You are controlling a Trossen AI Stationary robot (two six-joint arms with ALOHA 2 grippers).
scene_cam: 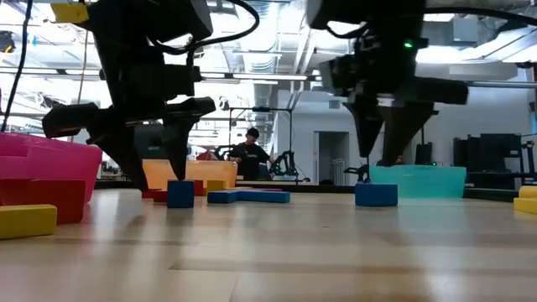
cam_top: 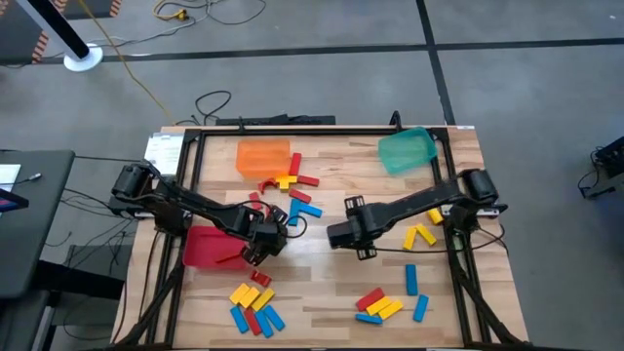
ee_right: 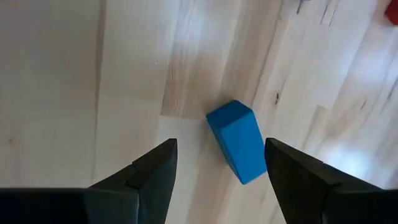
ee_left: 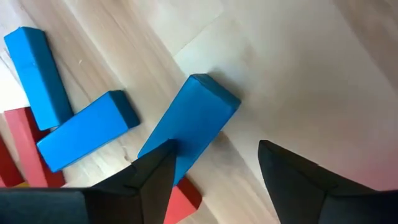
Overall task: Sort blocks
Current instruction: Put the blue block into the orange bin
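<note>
Most blocks [cam_top: 255, 307] lie loose on the table [cam_top: 322, 283]: two mixed clusters near the front edge, a few by the orange bin [cam_top: 263, 156], some yellow ones at the right. I judge the sorting barely begun. My left gripper [ee_left: 214, 171], beside the red bin [cam_top: 207, 246], stands wide over a blue block [ee_left: 189, 124], not holding it. My right gripper [ee_right: 221, 165] hangs wide above another blue block [ee_right: 239, 143] at mid-table. The green bin [cam_top: 406, 149] looks empty.

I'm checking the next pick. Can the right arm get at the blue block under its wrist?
Probably yes: the right pincer hangs open over the lone blue block, with only bare table around it and nothing in the way.
</note>
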